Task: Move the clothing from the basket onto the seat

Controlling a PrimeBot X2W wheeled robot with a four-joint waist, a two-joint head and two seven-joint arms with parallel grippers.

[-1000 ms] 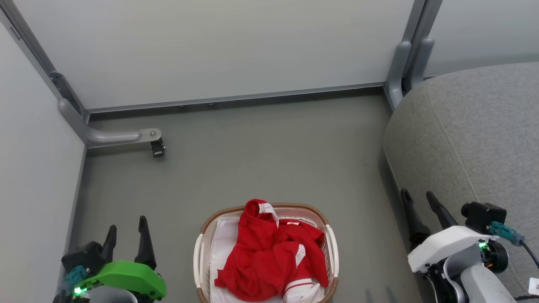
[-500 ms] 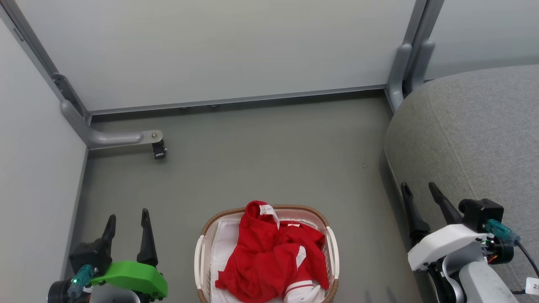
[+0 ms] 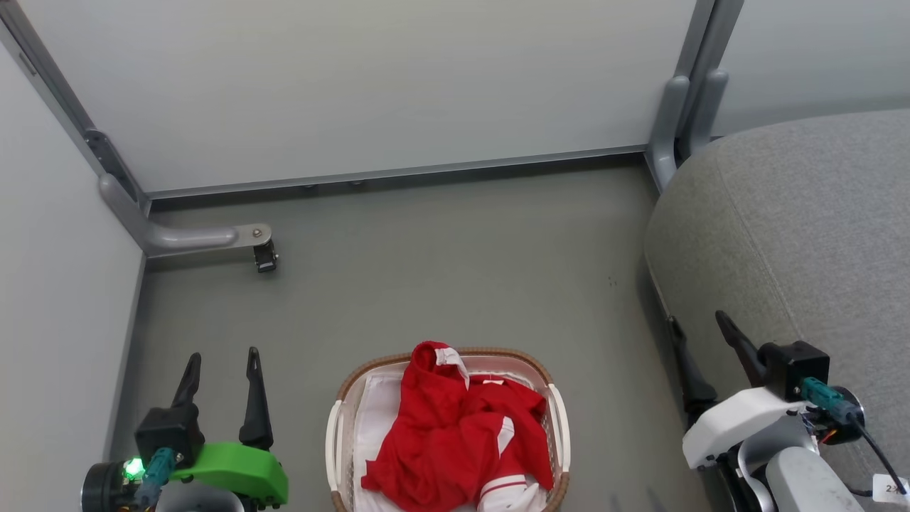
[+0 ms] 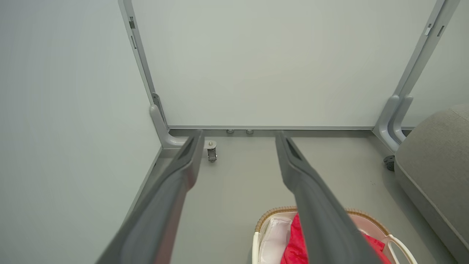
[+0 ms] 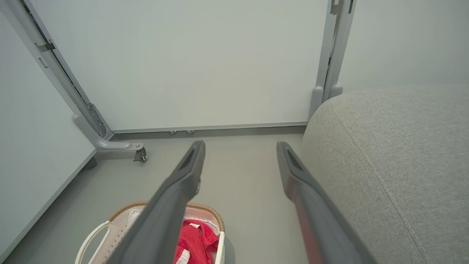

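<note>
Clothing (image 3: 455, 434) heaped in basket (image 3: 370, 364) on floor (image 3: 441, 270), midway between left tool (image 3: 222, 353) and right tool (image 3: 695, 319), both gaping and empty. Heap elongated front to back. Seat (image 3: 796, 227) beside right tool, right of basket.

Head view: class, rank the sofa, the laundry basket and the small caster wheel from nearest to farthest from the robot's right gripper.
1. Sofa: just beside the right gripper, on the right side.
2. Laundry basket: to the gripper's left, at bottom centre.
3. Caster wheel: far across on the left side.
</note>
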